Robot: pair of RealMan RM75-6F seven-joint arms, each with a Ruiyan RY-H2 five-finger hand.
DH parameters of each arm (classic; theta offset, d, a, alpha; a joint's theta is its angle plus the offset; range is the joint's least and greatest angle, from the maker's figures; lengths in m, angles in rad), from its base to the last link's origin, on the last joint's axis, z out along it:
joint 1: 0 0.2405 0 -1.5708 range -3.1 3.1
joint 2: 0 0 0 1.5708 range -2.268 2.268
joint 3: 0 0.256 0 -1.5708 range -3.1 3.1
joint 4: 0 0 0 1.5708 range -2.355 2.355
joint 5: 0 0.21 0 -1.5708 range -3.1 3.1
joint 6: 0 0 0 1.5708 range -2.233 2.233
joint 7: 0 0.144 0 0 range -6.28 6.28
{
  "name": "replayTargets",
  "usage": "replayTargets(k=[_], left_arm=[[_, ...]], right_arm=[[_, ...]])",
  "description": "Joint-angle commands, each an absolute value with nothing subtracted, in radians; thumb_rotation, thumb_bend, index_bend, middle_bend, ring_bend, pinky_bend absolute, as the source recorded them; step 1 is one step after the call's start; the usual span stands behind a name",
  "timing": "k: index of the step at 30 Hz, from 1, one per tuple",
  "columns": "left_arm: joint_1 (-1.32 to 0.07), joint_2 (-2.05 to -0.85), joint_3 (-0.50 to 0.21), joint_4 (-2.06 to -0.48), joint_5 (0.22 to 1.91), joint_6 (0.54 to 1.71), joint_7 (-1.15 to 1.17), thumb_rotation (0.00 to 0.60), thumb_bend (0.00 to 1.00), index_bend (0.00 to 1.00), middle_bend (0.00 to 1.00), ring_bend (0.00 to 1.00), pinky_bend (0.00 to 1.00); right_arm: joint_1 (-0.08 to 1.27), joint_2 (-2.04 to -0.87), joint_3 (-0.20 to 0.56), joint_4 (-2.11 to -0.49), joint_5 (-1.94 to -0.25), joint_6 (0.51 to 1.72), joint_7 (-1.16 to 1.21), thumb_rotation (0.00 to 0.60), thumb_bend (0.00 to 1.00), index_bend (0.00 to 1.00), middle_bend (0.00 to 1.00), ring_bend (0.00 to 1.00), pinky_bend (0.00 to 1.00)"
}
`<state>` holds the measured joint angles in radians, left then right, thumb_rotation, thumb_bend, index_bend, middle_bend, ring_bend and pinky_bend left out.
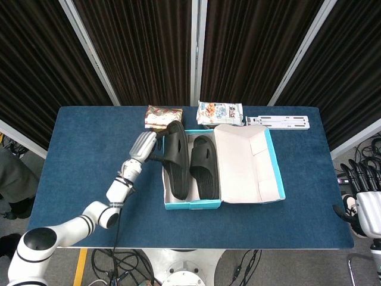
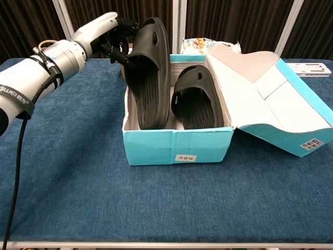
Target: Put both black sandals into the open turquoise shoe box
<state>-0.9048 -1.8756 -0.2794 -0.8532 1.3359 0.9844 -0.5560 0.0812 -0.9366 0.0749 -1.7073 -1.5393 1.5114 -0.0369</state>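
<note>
The open turquoise shoe box [image 1: 193, 204] [image 2: 177, 146] stands mid-table, its lid [image 2: 260, 88] folded out to the right. One black sandal [image 1: 203, 166] [image 2: 196, 101] lies in the box's right half. The other black sandal [image 1: 174, 161] [image 2: 148, 78] stands tilted in the left half, its heel down inside and its toe sticking up above the rear rim. My left hand [image 1: 144, 146] [image 2: 106, 34] holds it at the toe end, fingers curled on the strap. My right hand [image 1: 366, 202] hangs off the table's right edge, fingers apart and empty.
Behind the box lie two snack packets [image 1: 163, 117] [image 1: 220, 112] and a white metal rail [image 1: 278, 121]. The blue table [image 1: 89, 155] runs wide to the left and in front of the box.
</note>
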Motion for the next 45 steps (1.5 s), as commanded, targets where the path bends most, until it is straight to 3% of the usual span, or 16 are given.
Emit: replayTargets(k=[1, 18, 25, 27, 29, 33, 35, 40, 45], left_arm=[[-0.905, -1.872, -0.277, -0.866, 1.316, 0.940, -0.552, 0.600, 0.00, 0.49, 0.50, 0.66, 0.76], [-0.916, -1.825, -0.286, -0.948, 1.172, 0.682, -0.478, 0.600, 0.00, 0.47, 0.51, 0.66, 0.76], [-0.933, -1.827, -0.287, -0.947, 1.112, 0.620, -0.382, 0.600, 0.00, 0.39, 0.50, 0.65, 0.75], [-0.934, -1.817, -0.287, -0.966, 1.106, 0.618, -0.354, 0.600, 0.00, 0.29, 0.42, 0.59, 0.72], [-0.931, -1.807, -0.285, -0.990, 1.111, 0.637, -0.330, 0.600, 0.00, 0.19, 0.29, 0.46, 0.67], [-0.922, -1.776, -0.273, -1.044, 1.117, 0.682, -0.241, 0.600, 0.00, 0.13, 0.11, 0.11, 0.50], [-0.917, -1.761, -0.270, -1.071, 1.111, 0.708, -0.189, 0.600, 0.00, 0.11, 0.04, 0.02, 0.38], [-0.912, -1.670, -0.260, -1.202, 1.051, 0.721, -0.026, 0.600, 0.00, 0.09, 0.01, 0.00, 0.27], [-0.919, -1.508, -0.236, -1.402, 0.985, 0.707, 0.130, 0.600, 0.00, 0.09, 0.01, 0.00, 0.26]], right_arm=[[0.082, -0.936, 0.075, -1.708, -1.538, 1.509, -0.037, 0.600, 0.07, 0.00, 0.00, 0.00, 0.00], [0.084, -0.938, 0.075, -1.706, -1.535, 1.503, -0.039, 0.600, 0.07, 0.00, 0.00, 0.00, 0.00], [0.084, -0.936, 0.074, -1.708, -1.533, 1.500, -0.039, 0.600, 0.07, 0.00, 0.00, 0.00, 0.00], [0.083, -0.936, 0.073, -1.707, -1.535, 1.502, -0.038, 0.600, 0.07, 0.00, 0.00, 0.00, 0.00], [0.081, -0.936, 0.073, -1.705, -1.536, 1.505, -0.036, 0.600, 0.07, 0.00, 0.00, 0.00, 0.00], [0.081, -0.934, 0.073, -1.706, -1.538, 1.507, -0.033, 0.600, 0.07, 0.00, 0.00, 0.00, 0.00], [0.080, -0.933, 0.073, -1.705, -1.540, 1.508, -0.031, 0.600, 0.07, 0.00, 0.00, 0.00, 0.00], [0.075, -0.934, 0.070, -1.699, -1.546, 1.517, -0.022, 0.600, 0.07, 0.00, 0.00, 0.00, 0.00], [0.073, -0.934, 0.069, -1.694, -1.550, 1.521, -0.014, 0.600, 0.07, 0.00, 0.00, 0.00, 0.00]])
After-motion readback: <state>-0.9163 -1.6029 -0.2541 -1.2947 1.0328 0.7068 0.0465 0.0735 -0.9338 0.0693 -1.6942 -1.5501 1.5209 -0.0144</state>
